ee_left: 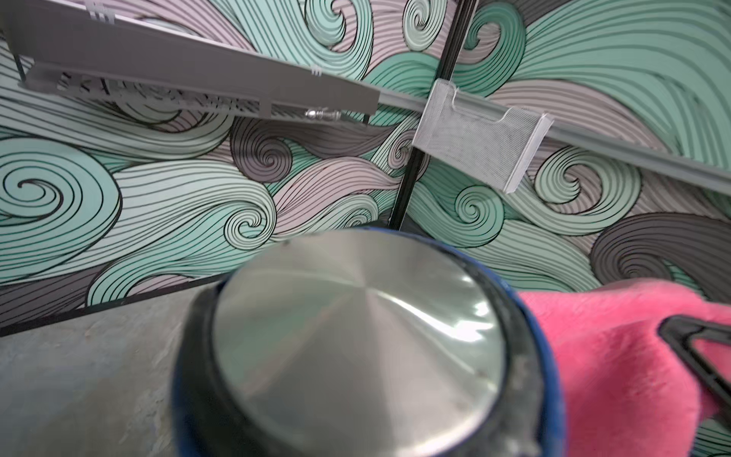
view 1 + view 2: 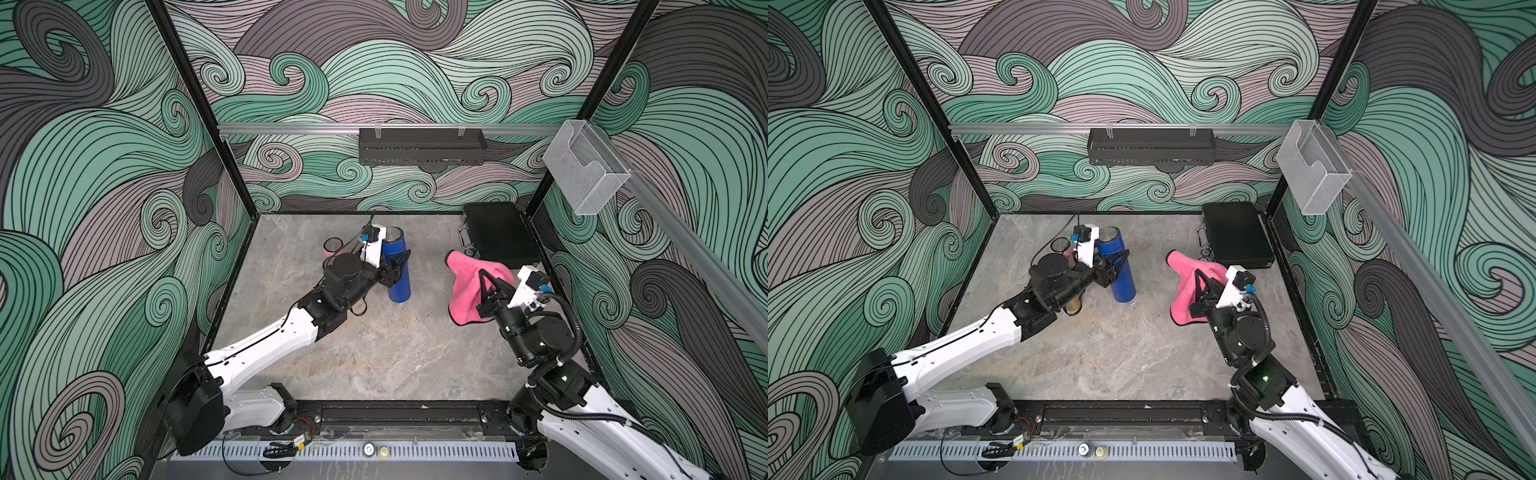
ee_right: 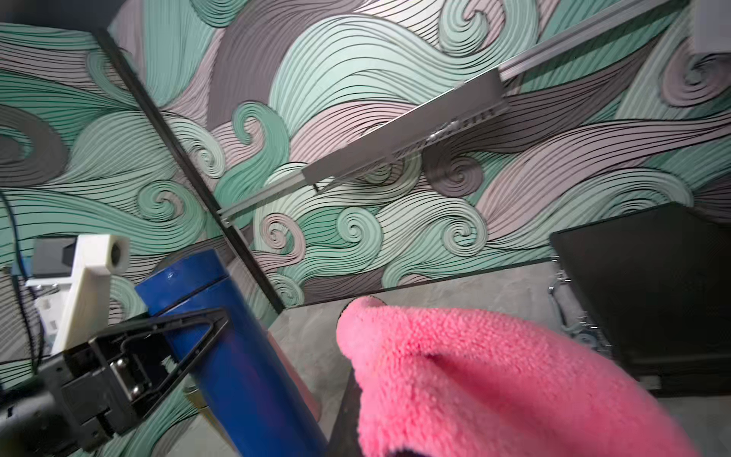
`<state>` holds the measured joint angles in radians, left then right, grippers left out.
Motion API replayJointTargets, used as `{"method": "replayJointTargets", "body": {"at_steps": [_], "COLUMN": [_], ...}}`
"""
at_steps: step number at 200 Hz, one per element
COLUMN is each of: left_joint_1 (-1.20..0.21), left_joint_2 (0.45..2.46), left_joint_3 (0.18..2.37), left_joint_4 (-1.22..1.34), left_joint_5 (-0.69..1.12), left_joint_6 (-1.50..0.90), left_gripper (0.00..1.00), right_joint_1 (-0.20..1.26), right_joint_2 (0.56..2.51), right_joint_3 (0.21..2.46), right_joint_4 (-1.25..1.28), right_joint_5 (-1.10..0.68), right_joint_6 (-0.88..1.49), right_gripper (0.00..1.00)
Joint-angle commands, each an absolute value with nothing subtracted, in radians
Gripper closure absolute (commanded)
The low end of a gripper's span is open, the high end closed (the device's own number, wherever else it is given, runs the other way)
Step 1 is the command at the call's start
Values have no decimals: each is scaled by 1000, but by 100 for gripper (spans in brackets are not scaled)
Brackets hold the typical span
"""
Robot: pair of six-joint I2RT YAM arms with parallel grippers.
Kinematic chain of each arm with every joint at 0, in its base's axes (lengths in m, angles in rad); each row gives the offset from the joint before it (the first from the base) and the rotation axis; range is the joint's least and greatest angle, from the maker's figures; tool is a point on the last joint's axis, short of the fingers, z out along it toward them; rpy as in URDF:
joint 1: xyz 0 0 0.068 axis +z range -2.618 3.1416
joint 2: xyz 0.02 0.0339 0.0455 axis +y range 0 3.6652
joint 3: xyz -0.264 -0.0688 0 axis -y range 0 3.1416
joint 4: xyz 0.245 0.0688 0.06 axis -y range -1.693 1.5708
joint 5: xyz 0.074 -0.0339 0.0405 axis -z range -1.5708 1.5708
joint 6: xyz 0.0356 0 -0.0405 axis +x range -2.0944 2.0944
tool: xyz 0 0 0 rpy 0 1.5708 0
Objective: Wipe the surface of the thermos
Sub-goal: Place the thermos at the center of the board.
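Observation:
The blue thermos point(image 2: 400, 282) point(image 2: 1122, 286) with a steel lid point(image 1: 356, 336) is held about upright in the air over the middle back of the table. My left gripper point(image 2: 398, 265) point(image 2: 1119, 264) is shut around its body from the left. To its right, apart from it, my right gripper point(image 2: 486, 280) point(image 2: 1199, 277) is shut on a pink cloth point(image 2: 463, 291) point(image 2: 1179, 299) that drapes over its fingers. In the right wrist view the cloth point(image 3: 494, 376) hangs beside the thermos point(image 3: 237, 356) with a gap between them.
A pink tumbler point(image 2: 332, 247) point(image 2: 1061, 246) stands behind the left arm, and a brass-coloured cup point(image 2: 1073, 305) shows under it. A black case point(image 2: 498, 235) lies at the back right corner. A black shelf point(image 2: 422, 146) and a clear holder point(image 2: 582, 170) hang on the walls.

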<state>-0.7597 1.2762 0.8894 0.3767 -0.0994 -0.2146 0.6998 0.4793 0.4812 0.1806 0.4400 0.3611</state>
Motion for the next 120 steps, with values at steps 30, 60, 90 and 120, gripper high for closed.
{"method": "replayJointTargets", "body": {"at_steps": [30, 60, 90, 120], "left_joint_1": [-751, -712, -676, -640], "left_joint_2": [1497, 1634, 1777, 1896], "left_joint_3": [1030, 1122, 1234, 1301], "left_joint_4": [509, 539, 563, 655], "left_joint_5": [-282, -251, -193, -143], "left_joint_6": [-43, -57, -102, -94], "left_gripper": [100, 100, 100, 100], "right_joint_1": [670, 605, 544, 498], "right_joint_2": [568, 605, 696, 820], "right_joint_3": [482, 409, 346, 310], "right_joint_4": [93, 193, 308, 392], "right_joint_5": [759, 725, 686, 681], "right_joint_6": [167, 156, 171, 193], "right_gripper": [100, 100, 100, 100]}}
